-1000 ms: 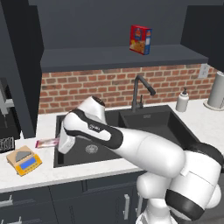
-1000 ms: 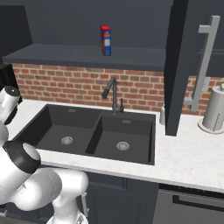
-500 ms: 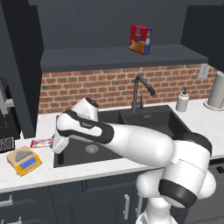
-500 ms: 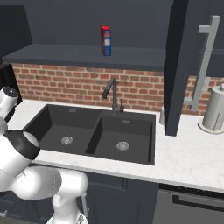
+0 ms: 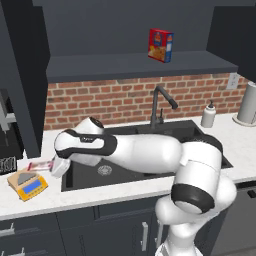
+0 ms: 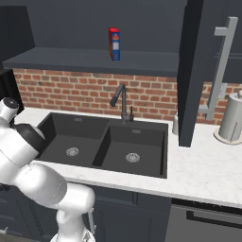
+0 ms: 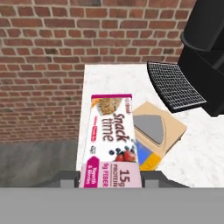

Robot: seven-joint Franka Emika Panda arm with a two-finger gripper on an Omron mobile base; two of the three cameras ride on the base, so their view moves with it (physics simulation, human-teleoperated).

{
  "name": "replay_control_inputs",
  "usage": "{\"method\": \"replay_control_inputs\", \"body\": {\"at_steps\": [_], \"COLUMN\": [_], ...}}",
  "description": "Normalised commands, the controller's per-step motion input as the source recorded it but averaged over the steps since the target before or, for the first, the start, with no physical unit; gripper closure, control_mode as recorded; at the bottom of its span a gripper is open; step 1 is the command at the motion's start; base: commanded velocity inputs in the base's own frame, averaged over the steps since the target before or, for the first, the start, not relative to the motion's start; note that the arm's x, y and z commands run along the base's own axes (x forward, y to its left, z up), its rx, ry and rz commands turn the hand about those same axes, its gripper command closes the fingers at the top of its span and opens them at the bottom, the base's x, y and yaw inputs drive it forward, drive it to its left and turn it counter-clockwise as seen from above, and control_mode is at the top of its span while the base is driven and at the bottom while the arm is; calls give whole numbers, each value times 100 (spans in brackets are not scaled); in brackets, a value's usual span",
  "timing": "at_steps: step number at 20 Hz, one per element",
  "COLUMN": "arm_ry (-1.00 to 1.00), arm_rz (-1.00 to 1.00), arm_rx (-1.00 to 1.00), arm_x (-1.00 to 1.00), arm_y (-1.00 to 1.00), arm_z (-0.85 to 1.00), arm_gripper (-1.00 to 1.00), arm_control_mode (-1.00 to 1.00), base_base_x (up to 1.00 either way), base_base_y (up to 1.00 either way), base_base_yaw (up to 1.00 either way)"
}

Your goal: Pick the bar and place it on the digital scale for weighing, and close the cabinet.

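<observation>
A white marble counter point(image 5: 100, 192) runs under a red brick backsplash, with a dark double sink point(image 6: 104, 146) set into it. Over the far left end of that counter the gripper point(image 5: 56, 167) is seen pinched on the bar point(image 7: 111, 140), though the fingertips are mostly cut off at the bottom of the hand view, so only the wrapper's lower end is caught between them. From the left base view the bar point(image 5: 41, 165) is just a small pink sliver poking out left of the hand, held above the counter. The digital scale point(image 7: 153, 131) sits right beside and partly behind it, its blue display mostly hidden by the wrapper; in the left base view the scale point(image 5: 28, 183) is just left of the hand. A black appliance point(image 7: 201, 57) is cut off at the right. Further out, a cereal box point(image 5: 160, 45) stands on the shelf, and the cabinet point(image 6: 196, 71) door hangs open, its top cropped.
</observation>
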Motion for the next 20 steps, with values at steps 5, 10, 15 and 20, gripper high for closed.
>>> {"method": "replay_control_inputs", "body": {"at_steps": [5, 10, 15, 20], "arm_ry": [0, 0, 0, 0], "arm_rz": [0, 0, 0, 0], "arm_rx": [0, 0, 0, 0], "arm_x": [21, 29, 28, 20], "arm_y": [31, 28, 21, 25], "arm_z": [-15, -12, -15, -19], "arm_gripper": [100, 100, 100, 100], "arm_control_mode": [-100, -100, -100, -100], "base_base_x": [0, 0, 0, 0], "base_base_y": [0, 0, 0, 0], "base_base_yaw": [0, 0, 0, 0]}}
